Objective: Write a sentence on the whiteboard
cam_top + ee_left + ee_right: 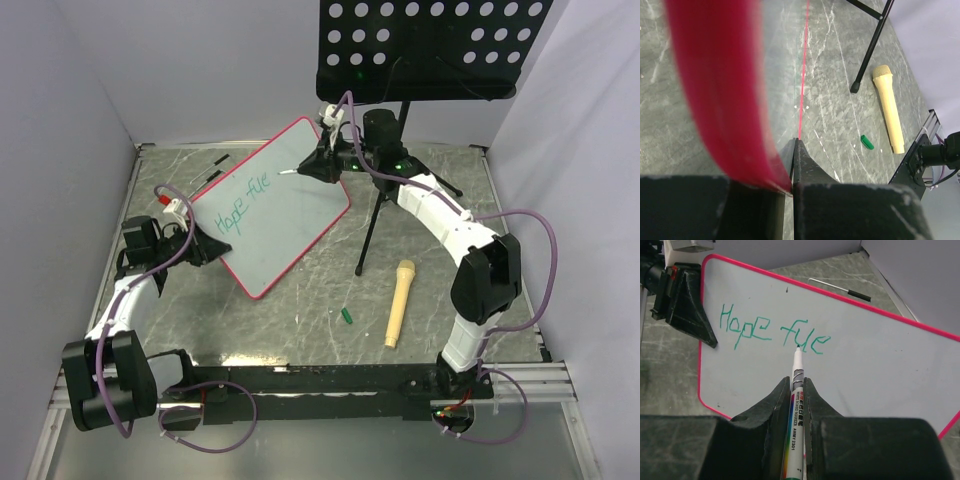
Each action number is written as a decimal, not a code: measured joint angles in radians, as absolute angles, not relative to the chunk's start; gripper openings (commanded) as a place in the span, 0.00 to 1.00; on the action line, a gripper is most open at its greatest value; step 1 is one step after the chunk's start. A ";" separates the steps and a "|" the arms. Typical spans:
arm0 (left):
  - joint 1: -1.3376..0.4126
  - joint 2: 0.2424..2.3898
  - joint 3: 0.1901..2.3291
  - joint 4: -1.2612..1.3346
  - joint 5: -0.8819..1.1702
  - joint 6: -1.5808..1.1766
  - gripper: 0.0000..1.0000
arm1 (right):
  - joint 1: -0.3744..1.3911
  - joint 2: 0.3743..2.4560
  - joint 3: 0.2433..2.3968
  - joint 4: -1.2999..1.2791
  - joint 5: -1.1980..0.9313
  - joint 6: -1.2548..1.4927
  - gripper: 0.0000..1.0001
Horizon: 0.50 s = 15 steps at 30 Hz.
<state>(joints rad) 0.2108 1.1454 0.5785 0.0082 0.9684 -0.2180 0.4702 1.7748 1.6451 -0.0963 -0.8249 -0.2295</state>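
Pinching marker (pixel 796 390), right fingers (pixel 769 406) closed, left fingers (pixel 812 171) clamping whiteboard (pixel 865 355)

The grey marbled table (pixel 300 300) bears a pale yellow microphone (pixel 398 303) at near right, a small green cap (pixel 346 316) just left of it, a black stand's legs (pixel 370 240) behind, and a thin stick (pixel 212 168) far left.

left gripper (pixel 205 245) clamps whiteboard (pixel 290 225) at its left edge. right gripper (pixel 318 165) holds marker (pixel 290 172), tip off board near the end of teal sentence (pixel 243 203) "Hope fue". mic (pixel 398 303) and green cap (pixel 346 316) lie near-right.
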 measured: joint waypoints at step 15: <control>0.197 1.145 0.596 -0.049 0.963 -0.158 0.01 | 0.467 1.775 1.644 -0.123 -0.851 -0.229 0.00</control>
<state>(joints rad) 0.1970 1.1446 0.5961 -0.0490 0.9634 -0.1577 0.4671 1.7748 1.6436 -0.1234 -0.8513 -0.2295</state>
